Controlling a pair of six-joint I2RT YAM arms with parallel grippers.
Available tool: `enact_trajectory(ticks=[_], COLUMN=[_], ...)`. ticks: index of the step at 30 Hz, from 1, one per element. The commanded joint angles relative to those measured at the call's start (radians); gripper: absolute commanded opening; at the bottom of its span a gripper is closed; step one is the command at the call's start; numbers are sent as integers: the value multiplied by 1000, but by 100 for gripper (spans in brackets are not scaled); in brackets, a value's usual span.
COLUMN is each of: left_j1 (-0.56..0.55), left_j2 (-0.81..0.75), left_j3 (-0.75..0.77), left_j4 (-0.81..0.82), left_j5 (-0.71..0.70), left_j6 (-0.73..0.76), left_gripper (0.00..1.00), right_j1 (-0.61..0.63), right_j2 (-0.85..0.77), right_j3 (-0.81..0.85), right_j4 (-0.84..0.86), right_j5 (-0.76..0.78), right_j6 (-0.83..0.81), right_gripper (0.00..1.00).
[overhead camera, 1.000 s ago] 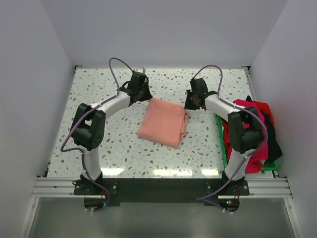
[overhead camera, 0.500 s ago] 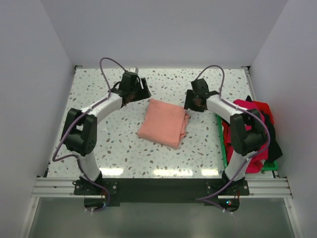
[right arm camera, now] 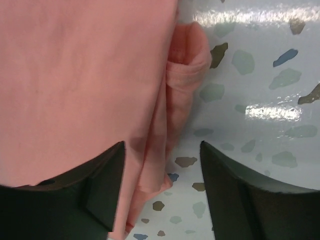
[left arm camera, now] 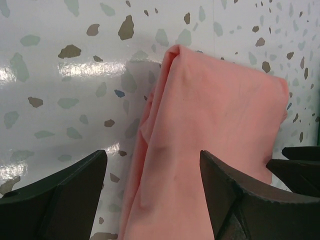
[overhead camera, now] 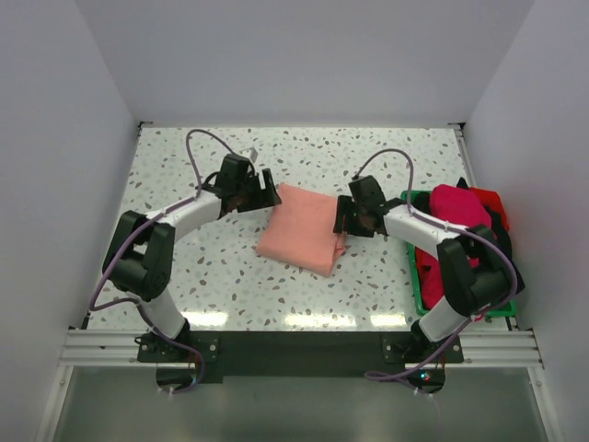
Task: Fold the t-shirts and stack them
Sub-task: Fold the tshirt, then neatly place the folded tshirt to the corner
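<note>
Salmon-pink cloth, a plain t-shirt folded into a compact, roughly square packet [overhead camera: 304, 228], is seen lying flat near the middle of the white speckled terrazzo table [overhead camera: 184, 267]. Its outline is turned a little clockwise in the top view. Stacked fold layers are shown along one side in the left wrist view, and a bunched, rounded fold is shown at its edge in the right wrist view.

The black two-fingered left gripper [overhead camera: 267, 196] is placed at the packet's 11 o'clock corner. Its jaws are spread wide, and nothing is held. In its own camera the pink cloth is seen on the table between and beyond the two fingers. The black right gripper [overhead camera: 342, 219] is placed at the packet's 3 o'clock edge, also with its jaws wide apart and nothing gripped. In its own camera one finger is seen over the cloth's edge and the other over bare table.

At 3 o'clock on the table, well apart from the folded packet, a green plastic tray [overhead camera: 411, 267] is found. A loose heap is piled in it: a magenta t-shirt [overhead camera: 456, 204], a red t-shirt [overhead camera: 488, 198] and a black t-shirt [overhead camera: 504, 249], spilling over its far rim.
</note>
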Motion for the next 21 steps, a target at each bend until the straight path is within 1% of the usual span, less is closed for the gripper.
enact_trajectory(ticks=[1, 3, 4, 6, 7, 9, 10, 12, 13, 14, 21], left_j1=[-2, -2, -2, -2, -4, -2, -4, -2, -2, -2, -2], left_j2=[-18, -11, -8, -5, -5, -2, 2, 13, 16, 30, 90], left_j3=[-32, -48, -55, -65, -68, -82, -85, -101, -108, -110, -133], left_j4=[60, 63, 68, 70, 71, 82, 83, 91, 102, 102, 113], left_j5=[36, 38, 39, 44, 47, 67, 75, 96, 104, 111, 111], left_j6=[14, 13, 14, 17, 16, 17, 14, 11, 7, 5, -24], left_gripper=[80, 80, 80, 80, 80, 80, 80, 80, 81, 81, 80], right_j1=[-7, -7, -5, -7, -7, -11, -16, -25, -37, -43, -69], right_j2=[13, 25, 34, 42, 48, 76, 89, 140, 157, 197, 312], right_j3=[-30, -44, -47, -55, -56, -39, -27, 11, 24, 53, 171], right_j4=[80, 97, 103, 111, 115, 120, 120, 122, 126, 131, 152], right_j5=[-22, -36, -41, -41, -62, -61, -73, -85, -93, -113, -182], right_j6=[44, 50, 51, 56, 61, 61, 56, 48, 45, 39, 15], right_gripper=[59, 51, 41, 33, 26, 20, 13, 7, 2, 0, 0])
